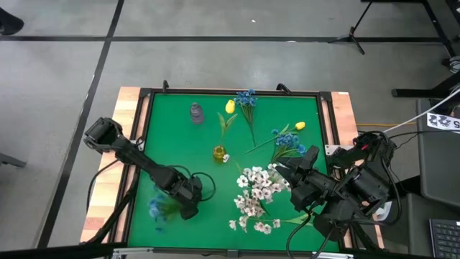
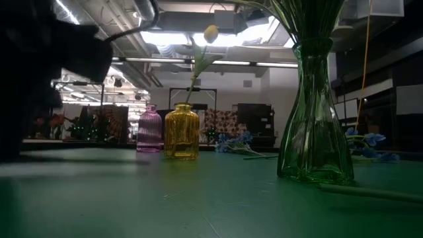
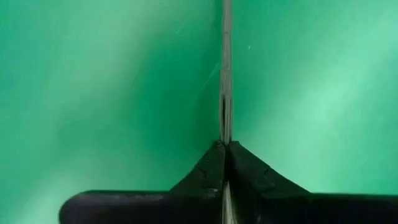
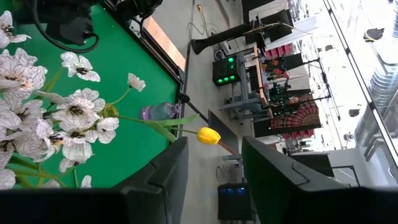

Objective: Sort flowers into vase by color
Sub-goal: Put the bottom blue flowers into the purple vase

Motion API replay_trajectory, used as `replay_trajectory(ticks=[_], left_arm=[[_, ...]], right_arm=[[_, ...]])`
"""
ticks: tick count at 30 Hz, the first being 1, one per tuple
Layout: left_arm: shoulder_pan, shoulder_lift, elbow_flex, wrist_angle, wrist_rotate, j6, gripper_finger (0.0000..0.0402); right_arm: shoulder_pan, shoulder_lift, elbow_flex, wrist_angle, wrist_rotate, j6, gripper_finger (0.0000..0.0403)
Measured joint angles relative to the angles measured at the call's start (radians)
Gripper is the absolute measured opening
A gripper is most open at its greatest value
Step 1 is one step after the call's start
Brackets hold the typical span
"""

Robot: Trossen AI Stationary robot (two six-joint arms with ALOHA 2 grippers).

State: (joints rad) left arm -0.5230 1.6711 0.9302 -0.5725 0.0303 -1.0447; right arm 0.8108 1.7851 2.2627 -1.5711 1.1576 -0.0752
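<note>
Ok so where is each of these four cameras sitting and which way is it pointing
High: overhead, straight down on the green table; both arms show.
Low: table height, level across; yellow vase, green vase; a dark arm at the edge.
Left wrist: down at the mat; left hand shut on a thin stem.
Right wrist: past the open right hand to white flowers.
High and low share the yellow vase.

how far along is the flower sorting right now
Done: one yellow tulip stands in the yellow vase, and white flowers fill the green vase. In hand: the left tool is shut on a thin stem by a blue sprig. Left: the purple vase looks empty; blue sprigs and another tulip lie loose.
</note>
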Motion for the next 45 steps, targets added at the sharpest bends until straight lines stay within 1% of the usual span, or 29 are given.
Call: replay_trajectory(ticks=[2,4,9,15,18,22,27,30,33,36,38,41,45], left_arm=[[0.008,0.0,0.062,-0.11,-0.002,0.061,0.0007],[0.017,0.0,0.13,-0.242,-0.027,0.112,0.0004],[0.057,0.0,0.31,-0.548,-0.154,0.198,0.0003],[0.12,-0.001,0.499,-0.9,-0.364,0.215,0.0002],[0.152,-0.002,0.575,-0.999,-0.498,0.217,0.0002],[0.199,-0.019,0.608,-0.992,-0.637,0.326,0.0002],[0.283,-0.02,0.607,-0.999,-0.789,0.444,0.0001],[0.326,-0.02,0.607,-0.999,-0.921,0.537,0.0001],[0.365,-0.02,0.607,-0.998,-1.102,0.651,0.0001],[0.404,-0.02,0.607,-0.999,-1.279,0.81,0.0001],[0.434,-0.02,0.607,-0.998,-1.354,0.97,0.0001],[0.49,-0.02,0.607,-0.999,-1.429,1.194,0.0001],[0.56,-0.02,0.607,-0.999,-1.501,1.419,0.0001]], right_arm=[[0.0,0.0,0.0,0.0,0.0,0.0,0.0152],[0.0,0.0,0.0,0.0,0.0,0.0,0.0152],[0.0,0.0,0.0,0.0,0.0,0.008,0.0152],[0.0,0.0,0.0,0.0,-0.011,0.018,0.0152],[0.0,0.0,0.0,0.0,-0.028,0.019,0.0152],[0.0,0.0,0.0,0.0,-0.047,0.02,0.0152],[0.0,0.0,0.001,0.0,-0.08,0.022,0.0152],[0.0,0.0,0.001,0.0,-0.1,0.022,0.0152],[0.0,0.0,0.001,0.0,-0.105,0.023,0.0152],[0.0,0.0,0.001,0.0,-0.105,0.022,0.0152],[0.0,0.0,0.001,0.0,-0.105,0.022,0.0152],[0.0,0.0,0.001,0.0,-0.105,0.022,0.0152],[0.0,0.0,0.001,0.0,-0.105,0.022,0.0152]])
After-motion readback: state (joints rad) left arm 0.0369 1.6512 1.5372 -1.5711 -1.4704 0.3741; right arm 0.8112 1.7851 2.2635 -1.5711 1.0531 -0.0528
